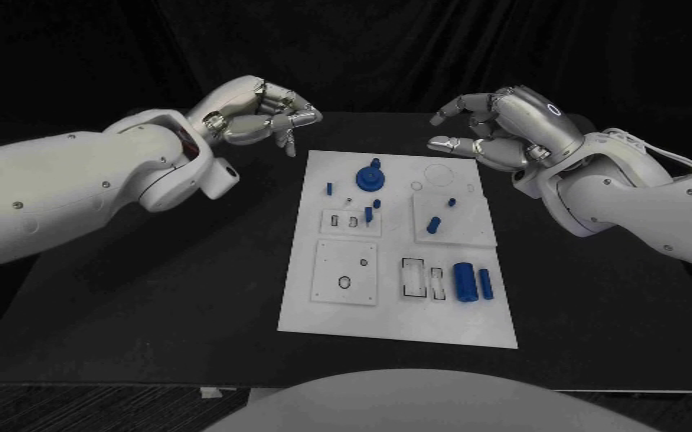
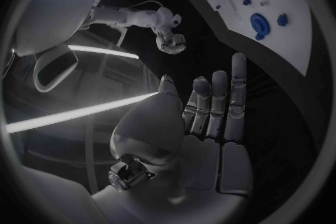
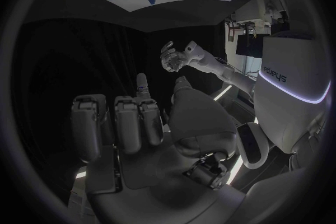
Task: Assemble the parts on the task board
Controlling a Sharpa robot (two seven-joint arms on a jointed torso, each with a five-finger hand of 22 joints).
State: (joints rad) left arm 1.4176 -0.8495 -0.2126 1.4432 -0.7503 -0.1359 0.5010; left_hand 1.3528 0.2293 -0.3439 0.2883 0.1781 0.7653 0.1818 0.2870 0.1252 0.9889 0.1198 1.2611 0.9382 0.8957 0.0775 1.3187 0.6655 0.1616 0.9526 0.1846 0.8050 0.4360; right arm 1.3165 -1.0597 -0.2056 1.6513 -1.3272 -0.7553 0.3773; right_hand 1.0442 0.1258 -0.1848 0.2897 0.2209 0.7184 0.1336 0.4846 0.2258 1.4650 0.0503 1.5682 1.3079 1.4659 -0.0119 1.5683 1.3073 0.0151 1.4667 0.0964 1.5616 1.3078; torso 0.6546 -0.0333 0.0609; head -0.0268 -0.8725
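silver left hand (image 1: 263, 112) and right hand (image 1: 498, 130) curled, empty, beyond the task board (image 1: 325, 317); blue parts (image 1: 464, 282) there.

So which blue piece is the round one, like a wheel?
The blue wheel at the far end of the white board. It is flat and round with a knob on top; the other blue pieces are small pegs or long cylinders.

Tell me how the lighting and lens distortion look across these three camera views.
Head view: evenly lit task board bright against the black table, little distortion. Left wrist view: fisheye bends the board's edges; left hand dim. Right wrist view: same curving, right hand in shadow.
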